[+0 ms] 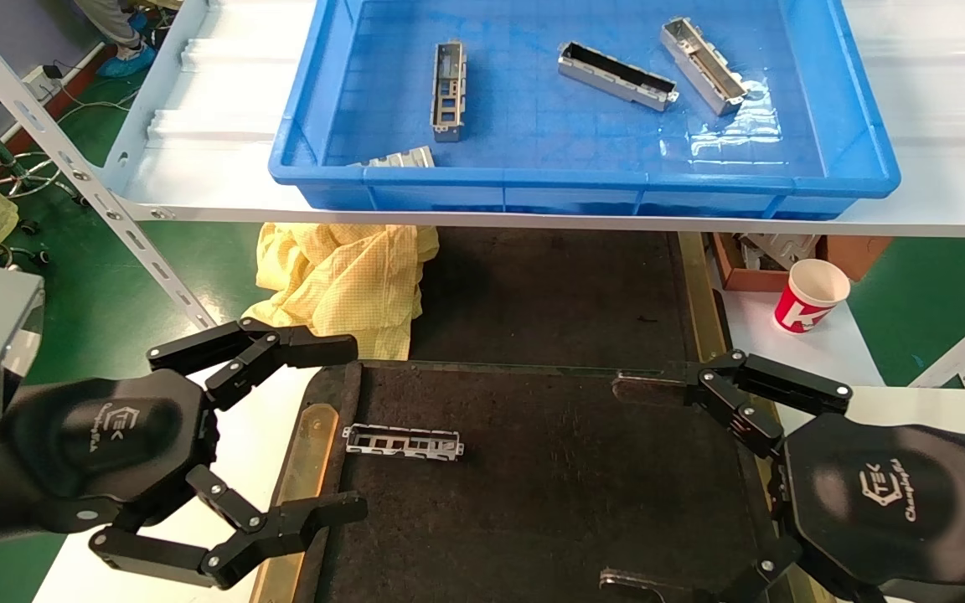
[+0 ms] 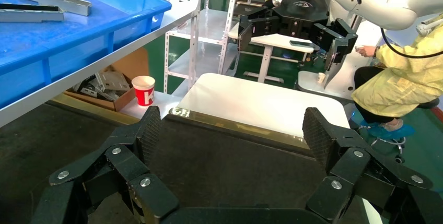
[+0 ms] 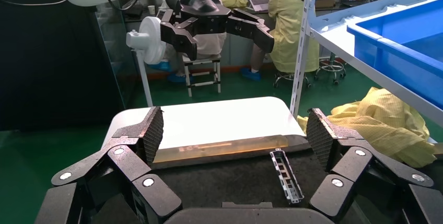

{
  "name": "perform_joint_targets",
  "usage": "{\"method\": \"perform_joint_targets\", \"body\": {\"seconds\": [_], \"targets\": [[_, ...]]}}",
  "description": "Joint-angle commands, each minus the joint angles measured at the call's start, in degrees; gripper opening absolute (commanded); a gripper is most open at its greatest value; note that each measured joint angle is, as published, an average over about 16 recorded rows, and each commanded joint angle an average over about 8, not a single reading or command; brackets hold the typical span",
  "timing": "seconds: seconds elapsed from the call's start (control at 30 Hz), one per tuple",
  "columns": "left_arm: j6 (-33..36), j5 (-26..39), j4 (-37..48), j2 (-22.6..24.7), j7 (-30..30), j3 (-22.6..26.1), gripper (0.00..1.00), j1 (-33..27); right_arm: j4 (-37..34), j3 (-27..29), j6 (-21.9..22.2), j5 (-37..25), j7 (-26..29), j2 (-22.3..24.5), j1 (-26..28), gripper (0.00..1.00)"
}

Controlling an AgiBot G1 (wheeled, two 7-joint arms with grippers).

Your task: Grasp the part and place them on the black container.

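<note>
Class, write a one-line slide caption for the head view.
One part lies on the black container between the open left gripper and right gripper.

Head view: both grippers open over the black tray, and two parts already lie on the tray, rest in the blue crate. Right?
Not quite: only one part lies on the black container, near its left edge, as the head view shows. The rest holds: left gripper and right gripper are both open over it, and the other parts sit in the blue crate.
</note>
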Motion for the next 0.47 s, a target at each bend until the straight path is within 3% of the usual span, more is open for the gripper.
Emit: {"method": "perform_joint_targets", "body": {"seconds": [0.03,0.47], "targets": [[0.0,0.0,0.0,0.0,0.0,0.0,1.0,0.0,-0.2,-0.2,0.1,0.0,-0.1,-0.1,0.1,1.0],[0.0,0.0,0.0,0.0,0.0,0.0,1.0,0.0,-0.6,-0.9,0.4,0.0,-0.2,-0.5,0.4,1.0]]}}
